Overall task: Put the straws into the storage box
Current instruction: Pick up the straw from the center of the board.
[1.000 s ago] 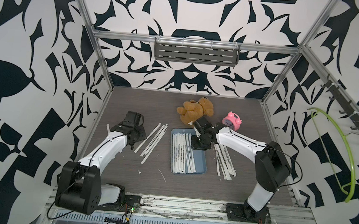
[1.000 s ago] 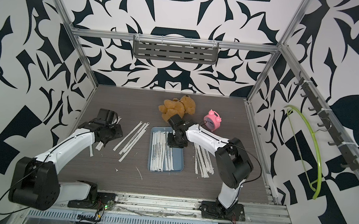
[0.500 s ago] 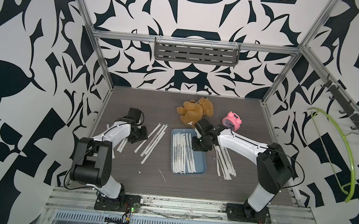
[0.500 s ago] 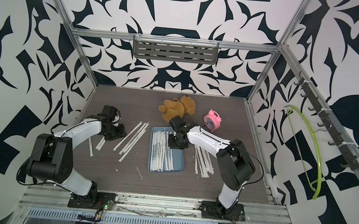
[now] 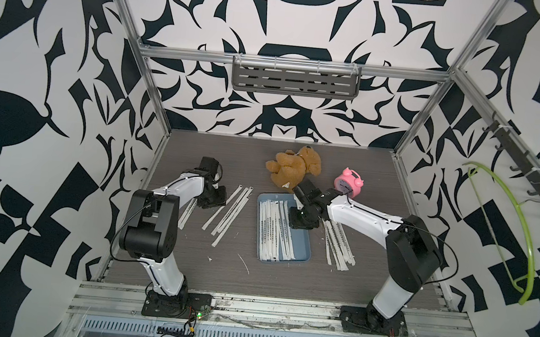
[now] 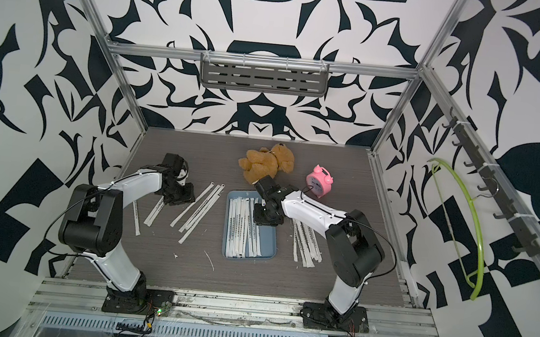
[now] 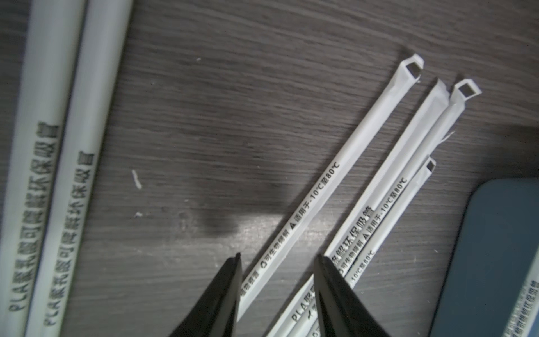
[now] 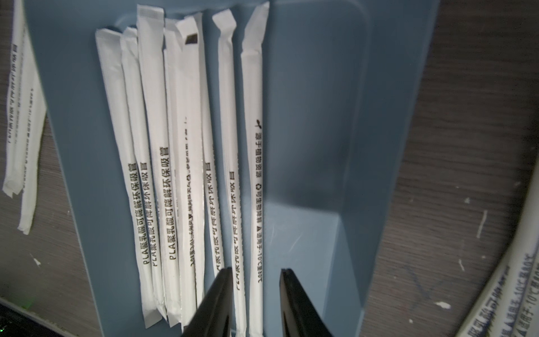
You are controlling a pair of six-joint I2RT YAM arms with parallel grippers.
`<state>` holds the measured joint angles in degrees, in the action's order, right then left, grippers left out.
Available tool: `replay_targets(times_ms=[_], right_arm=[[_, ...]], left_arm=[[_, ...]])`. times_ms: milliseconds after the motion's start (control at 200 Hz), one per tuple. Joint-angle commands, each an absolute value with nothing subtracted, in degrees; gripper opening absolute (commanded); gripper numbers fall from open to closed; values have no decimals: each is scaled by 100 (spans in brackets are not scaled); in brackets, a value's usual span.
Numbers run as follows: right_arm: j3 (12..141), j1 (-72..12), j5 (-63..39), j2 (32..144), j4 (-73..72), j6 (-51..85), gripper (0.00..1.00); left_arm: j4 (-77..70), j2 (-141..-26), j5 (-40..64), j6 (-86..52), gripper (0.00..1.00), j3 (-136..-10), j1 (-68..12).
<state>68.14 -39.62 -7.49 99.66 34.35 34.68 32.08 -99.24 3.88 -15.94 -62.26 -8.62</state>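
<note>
**Top views.** The box sits mid-table with a row of straws inside, their long axes running near to far. More lie loose on the table in a left group and a right group. The left claw is low among the left group. The right claw hangs over the box's far right part.

**Left wrist.** The jaws are part-open and empty. They straddle one straw that lies flat, its long axis running between them.

**Right wrist.** The jaws are part-open and empty. A straw lies in the box between them, clear of both.

The left arm is likely the next to pick. The box lies to its right.
</note>
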Motion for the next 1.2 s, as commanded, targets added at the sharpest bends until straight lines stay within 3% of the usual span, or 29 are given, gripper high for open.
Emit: replay_targets(times_ms=[0,295,830,1195], right_arm=[[6794,-4000,-725,9763,3367,3550,33],[6810,-4034,-741,9843,3334,3542,33],[6863,-4043,-714,9786,3410,3537,33],[7014,-4031,-560,9574,3669,3413,33]], left_arm=[[3496,-10145,301,-1365,47,-6431,-933],[3593,-10474,104,-1285,42,-6581,-982],[3960,-10575,-820,-979,6,-6838,-1305],[4774,-9311,-1325,-1108,2,-7336,-1576]])
